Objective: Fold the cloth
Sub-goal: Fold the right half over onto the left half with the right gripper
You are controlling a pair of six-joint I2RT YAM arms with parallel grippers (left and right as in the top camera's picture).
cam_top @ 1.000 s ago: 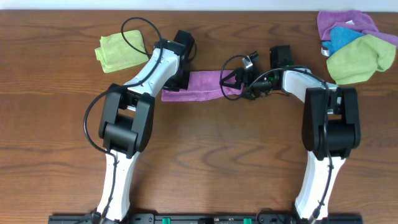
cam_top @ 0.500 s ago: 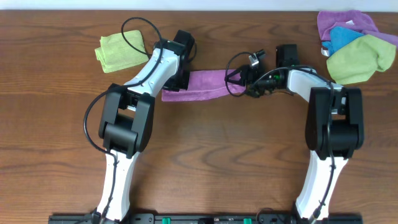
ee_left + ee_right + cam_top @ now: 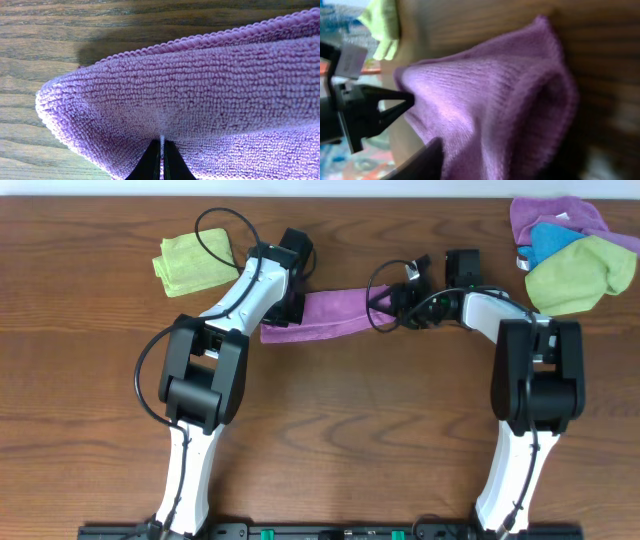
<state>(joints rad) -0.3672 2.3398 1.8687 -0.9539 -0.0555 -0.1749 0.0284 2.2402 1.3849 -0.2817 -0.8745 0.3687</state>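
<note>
On the wooden table (image 3: 90,380) there are two arms and five cloths. One is the cloth (image 3: 335,315) of magenta-purple colour in the middle. Two are lime-green: a folded lime-green cloth (image 3: 190,262) at the far left, and a crumpled lime-green cloth (image 3: 580,275) in the pile at the far right. That pile also holds one blue cloth (image 3: 555,240) and one lavender-purple cloth (image 3: 550,215). The magenta cloth is folded into a long narrow band between the two grippers. Its long axis runs left to right, a little tilted, with the left end nearer to the robot and the right end farther away and raised off the wood. Both arms stand up from the near edge of the table and reach to the far side. The left arm leans to the right toward the cloth, and the right arm bends at its elbow and points its forearm to the left. The left gripper (image 3: 161,156) is closed on the cloth, its two black tips pressed together with the terry edge pinched between them. The right gripper (image 3: 420,125) is still closing on the cloth, with a thick bunch of the right end between its fingers, but this view is blurred.
</note>
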